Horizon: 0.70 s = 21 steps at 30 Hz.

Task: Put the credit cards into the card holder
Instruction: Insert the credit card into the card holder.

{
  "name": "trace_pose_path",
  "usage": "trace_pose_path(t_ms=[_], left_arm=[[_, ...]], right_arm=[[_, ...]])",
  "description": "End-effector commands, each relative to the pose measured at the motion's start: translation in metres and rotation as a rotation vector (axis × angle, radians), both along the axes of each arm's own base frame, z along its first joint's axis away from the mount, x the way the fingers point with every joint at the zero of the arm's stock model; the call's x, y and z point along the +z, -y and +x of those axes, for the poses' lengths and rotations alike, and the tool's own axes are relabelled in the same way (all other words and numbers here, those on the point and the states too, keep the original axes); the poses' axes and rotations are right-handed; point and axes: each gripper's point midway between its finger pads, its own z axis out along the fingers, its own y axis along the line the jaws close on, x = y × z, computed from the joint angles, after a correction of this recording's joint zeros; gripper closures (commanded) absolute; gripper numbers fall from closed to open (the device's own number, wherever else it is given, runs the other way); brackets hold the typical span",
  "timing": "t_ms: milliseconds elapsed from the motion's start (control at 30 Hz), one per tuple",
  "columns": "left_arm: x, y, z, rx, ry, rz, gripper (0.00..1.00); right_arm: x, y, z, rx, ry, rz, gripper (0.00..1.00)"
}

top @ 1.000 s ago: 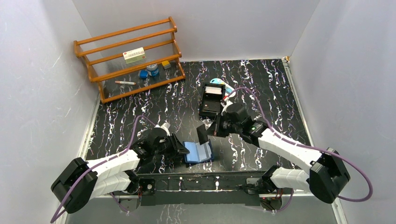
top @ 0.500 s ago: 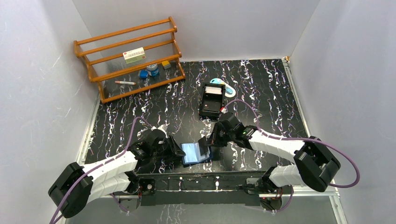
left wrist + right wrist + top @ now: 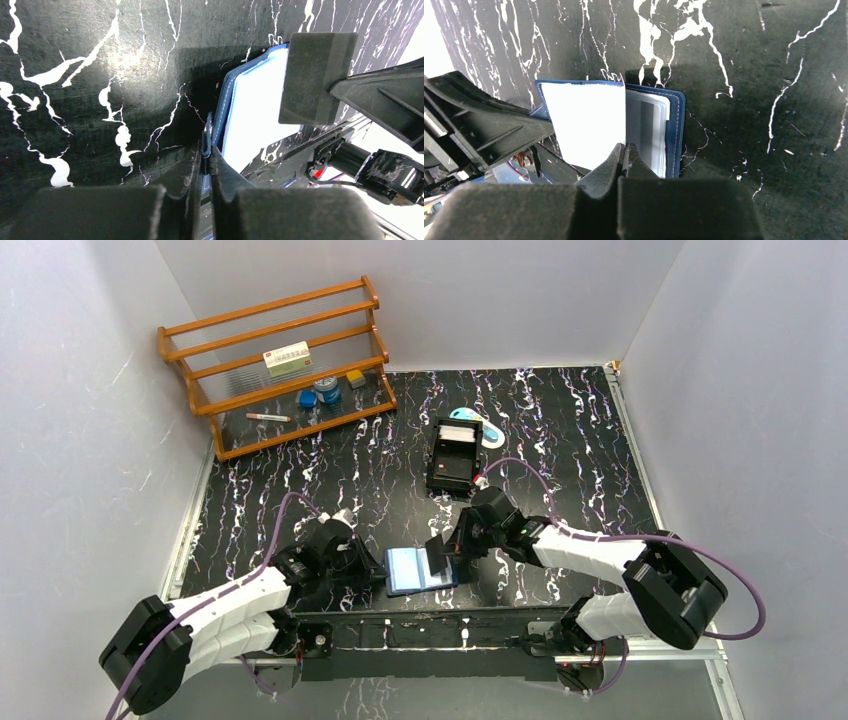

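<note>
The navy card holder (image 3: 415, 571) lies open near the table's front edge, its shiny inner pockets facing up (image 3: 651, 130). My left gripper (image 3: 378, 572) is shut on its left edge, and the jaws pinch the blue rim (image 3: 205, 155). My right gripper (image 3: 447, 545) is shut on one of the credit cards (image 3: 436, 555). The card stands on edge over the right half of the holder. It shows as a grey rectangle (image 3: 316, 77) in the left wrist view and as a thin line (image 3: 625, 115) in the right wrist view.
A black open tray (image 3: 452, 472) with a white rectangle at its far end sits behind the right arm, and a light blue object (image 3: 470, 415) lies beyond it. A wooden rack (image 3: 280, 360) holding small items stands at the back left. White walls enclose three sides.
My right gripper has come down and toward the front with the card, reaching the open holder. My left gripper has closed on the holder's left edge.
</note>
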Motion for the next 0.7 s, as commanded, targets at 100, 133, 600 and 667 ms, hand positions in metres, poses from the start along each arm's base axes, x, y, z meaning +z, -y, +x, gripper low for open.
trace_pose_path(t_ms=[100,133,600,667], left_arm=[[-0.015,-0.008,-0.005,-0.007,-0.03,0.051,1.0],[-0.016,-0.007,-0.005,-0.009,-0.033,0.052,1.0],[-0.021,-0.004,-0.007,-0.014,-0.052,0.038,1.0],[-0.022,-0.004,-0.007,-0.015,-0.054,0.038,1.0]], right_arm=[[0.031,-0.018,-0.006,0.108,0.127,0.193,1.0],[0.032,-0.018,-0.007,0.108,0.133,0.206,1.0],[0.017,-0.018,-0.016,0.1,0.101,0.262,1.0],[0.016,-0.019,-0.015,0.102,0.108,0.265,1.0]])
